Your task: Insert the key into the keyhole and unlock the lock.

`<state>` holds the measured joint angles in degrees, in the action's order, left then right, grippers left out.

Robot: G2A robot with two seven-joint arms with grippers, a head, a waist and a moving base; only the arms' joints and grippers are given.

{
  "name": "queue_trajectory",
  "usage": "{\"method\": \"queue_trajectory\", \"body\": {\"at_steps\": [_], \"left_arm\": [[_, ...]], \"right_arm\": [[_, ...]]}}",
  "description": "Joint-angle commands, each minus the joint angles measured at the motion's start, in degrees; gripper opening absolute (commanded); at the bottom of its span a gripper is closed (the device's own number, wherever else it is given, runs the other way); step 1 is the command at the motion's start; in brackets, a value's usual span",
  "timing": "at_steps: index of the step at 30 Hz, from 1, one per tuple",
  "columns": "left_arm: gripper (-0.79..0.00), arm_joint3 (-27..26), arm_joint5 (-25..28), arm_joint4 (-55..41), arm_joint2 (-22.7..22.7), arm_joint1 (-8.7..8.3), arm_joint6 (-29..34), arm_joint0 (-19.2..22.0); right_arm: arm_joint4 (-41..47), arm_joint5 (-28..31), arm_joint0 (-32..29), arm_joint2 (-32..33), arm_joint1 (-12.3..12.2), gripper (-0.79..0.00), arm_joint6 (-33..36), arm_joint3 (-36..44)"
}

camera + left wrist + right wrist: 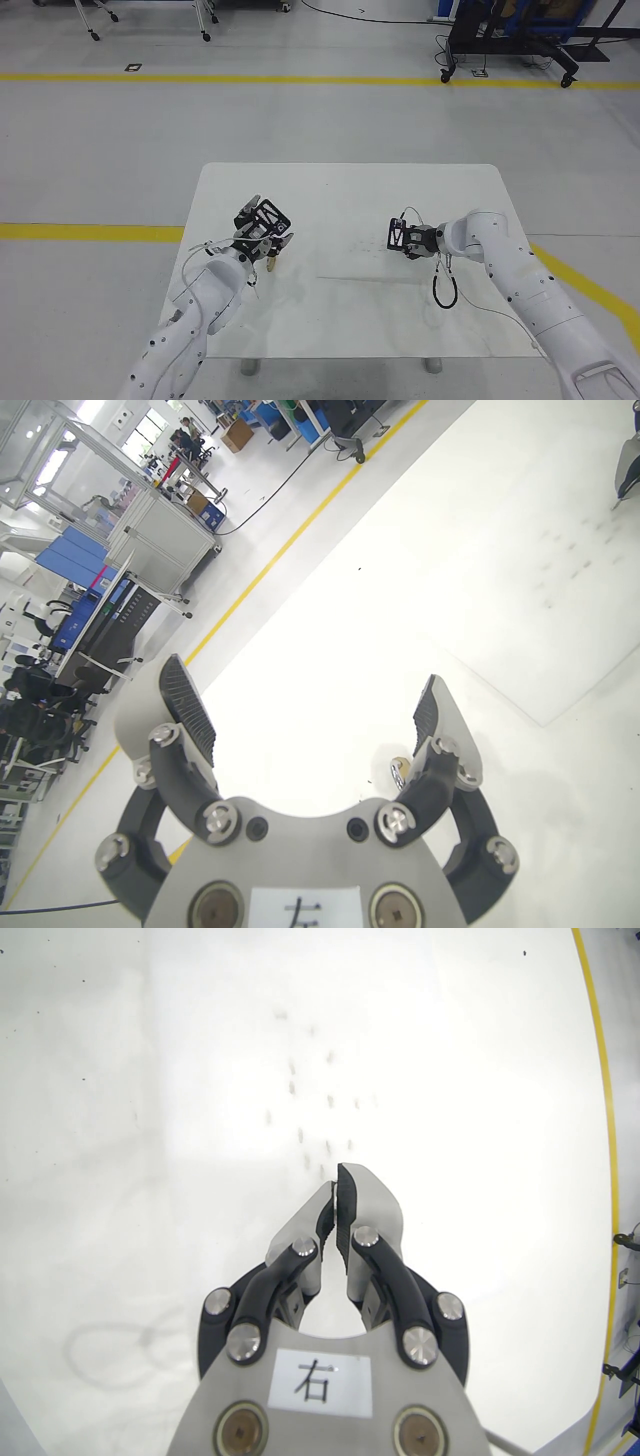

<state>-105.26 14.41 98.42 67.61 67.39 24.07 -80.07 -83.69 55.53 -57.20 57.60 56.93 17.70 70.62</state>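
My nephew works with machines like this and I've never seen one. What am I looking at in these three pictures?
A robot with two arms at a white table. One picture looks down from above; the other two come from cameras on each wrist. The left gripper is open and holds nothing. Beside it, on the table, is a small brass-coloured object, probably the lock. The right gripper is shut; whether it pinches anything I cannot tell.

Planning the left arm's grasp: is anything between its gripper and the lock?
Nothing visible does. The left gripper is open, and the lock lies on the table right beside one of its fingers.
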Motion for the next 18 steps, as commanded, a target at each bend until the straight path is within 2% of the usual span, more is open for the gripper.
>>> {"method": "queue_trajectory", "body": {"at_steps": [1, 3, 7, 12, 18], "left_arm": [[0.000, 0.00, 0.00, 0.05, -0.04, 0.00, 0.04, 0.04], [0.000, 1.70, 1.14, 2.04, -1.84, 0.14, 0.93, 0.62], [0.000, 6.74, 2.71, 5.71, -9.55, 1.50, 3.91, 5.47], [0.000, 13.94, 0.26, 5.23, -16.02, 3.75, 4.91, 11.57], [0.000, 20.80, -1.94, 4.09, -20.81, 5.99, 4.63, 16.01]], "right_arm": [[0.00, 0.00, 0.00, 0.00, 0.00, -0.785, 0.00, 0.00], [0.00, 0.00, 0.00, 0.00, 0.00, -0.785, 0.00, 0.00], [0.00, 0.00, 0.00, 0.00, 0.00, -0.785, 0.00, 0.00], [0.00, 0.00, 0.00, 0.00, 0.00, -0.785, 0.00, 0.00], [0.00, 0.00, 0.00, 0.00, 0.00, -0.785, 0.00, 0.00]]}}
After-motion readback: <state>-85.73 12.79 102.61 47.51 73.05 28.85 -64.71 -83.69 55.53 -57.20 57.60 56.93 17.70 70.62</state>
